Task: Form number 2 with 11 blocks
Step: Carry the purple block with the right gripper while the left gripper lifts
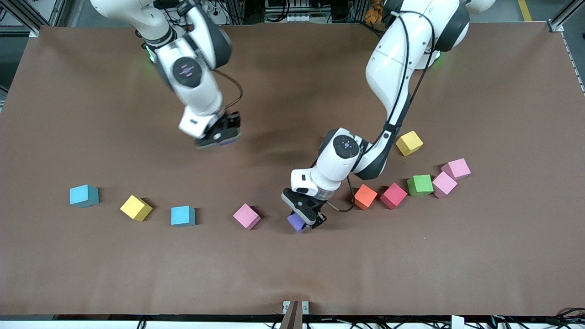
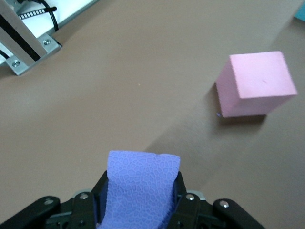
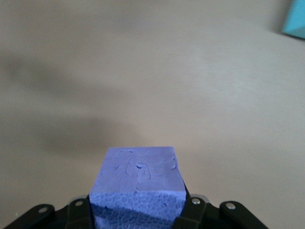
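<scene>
My left gripper [image 1: 305, 218] is low at the table, between a pink cube and an orange block [image 1: 365, 196], and is shut on a purple block [image 1: 297, 222]. The left wrist view shows that purple block [image 2: 140, 183] pinched between the two fingers. My right gripper [image 1: 220, 136] hangs over bare table toward the right arm's end, shut on a second purple block [image 3: 138, 176]. Two light blue blocks [image 1: 84, 195] [image 1: 183, 215] and a yellow block [image 1: 135, 208] lie in a row there. Red [image 1: 393, 195], green [image 1: 420, 185] and another yellow block [image 1: 409, 143] lie toward the left arm's end.
One pink cube [image 1: 247, 216] sits beside the left gripper's purple block, toward the right arm's end, and shows in the left wrist view [image 2: 255, 83]. Two more pink cubes [image 1: 444, 184] [image 1: 456, 168] lie next to the green block. A brown mat [image 1: 292, 274] covers the table.
</scene>
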Controlling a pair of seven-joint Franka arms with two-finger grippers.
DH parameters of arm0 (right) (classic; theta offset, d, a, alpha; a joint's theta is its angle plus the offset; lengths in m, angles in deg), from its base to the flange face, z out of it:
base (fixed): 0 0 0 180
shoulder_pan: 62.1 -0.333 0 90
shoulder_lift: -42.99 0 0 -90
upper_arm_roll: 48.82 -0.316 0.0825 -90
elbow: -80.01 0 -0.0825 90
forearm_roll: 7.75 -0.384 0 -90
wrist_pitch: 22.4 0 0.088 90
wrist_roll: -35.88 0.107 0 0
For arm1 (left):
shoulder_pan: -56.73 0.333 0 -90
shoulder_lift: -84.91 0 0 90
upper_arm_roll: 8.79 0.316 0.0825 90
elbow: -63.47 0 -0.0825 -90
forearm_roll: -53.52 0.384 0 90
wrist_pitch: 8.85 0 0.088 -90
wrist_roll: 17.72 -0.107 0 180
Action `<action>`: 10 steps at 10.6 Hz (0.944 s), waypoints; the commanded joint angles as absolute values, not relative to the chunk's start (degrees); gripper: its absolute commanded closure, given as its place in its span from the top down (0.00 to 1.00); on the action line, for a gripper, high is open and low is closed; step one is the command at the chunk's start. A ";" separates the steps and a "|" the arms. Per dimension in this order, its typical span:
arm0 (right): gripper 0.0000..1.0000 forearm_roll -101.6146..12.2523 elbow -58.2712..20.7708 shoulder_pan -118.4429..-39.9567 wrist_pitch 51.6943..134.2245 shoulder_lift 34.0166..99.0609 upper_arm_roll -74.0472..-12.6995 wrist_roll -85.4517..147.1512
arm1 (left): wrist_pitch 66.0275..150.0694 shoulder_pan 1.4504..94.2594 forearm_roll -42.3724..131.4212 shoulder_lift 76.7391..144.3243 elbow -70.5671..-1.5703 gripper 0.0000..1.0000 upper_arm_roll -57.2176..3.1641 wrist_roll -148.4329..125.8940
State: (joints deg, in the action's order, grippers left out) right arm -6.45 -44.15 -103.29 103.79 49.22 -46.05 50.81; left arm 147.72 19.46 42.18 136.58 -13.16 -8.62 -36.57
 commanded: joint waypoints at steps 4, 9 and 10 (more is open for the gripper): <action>0.57 -1.60 -52.60 -117.18 107.58 43.52 -45.75 49.68 | 145.66 27.09 41.04 108.32 -49.78 0.21 -19.49 -37.85; 0.57 0.84 -54.03 -126.34 112.58 46.84 -48.81 48.19 | 131.92 36.23 41.12 94.17 -58.61 0.22 -21.36 -38.20; 0.57 3.04 -53.94 -127.57 115.30 48.94 -49.00 48.19 | 128.73 39.03 41.38 92.92 -58.35 0.22 -21.27 -38.55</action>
State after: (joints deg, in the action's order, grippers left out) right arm -0.25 -53.45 -126.69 111.88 46.73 -48.72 48.73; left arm 133.07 35.13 42.12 97.09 -56.64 -20.49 -36.88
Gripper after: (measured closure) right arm 0.410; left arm 0.458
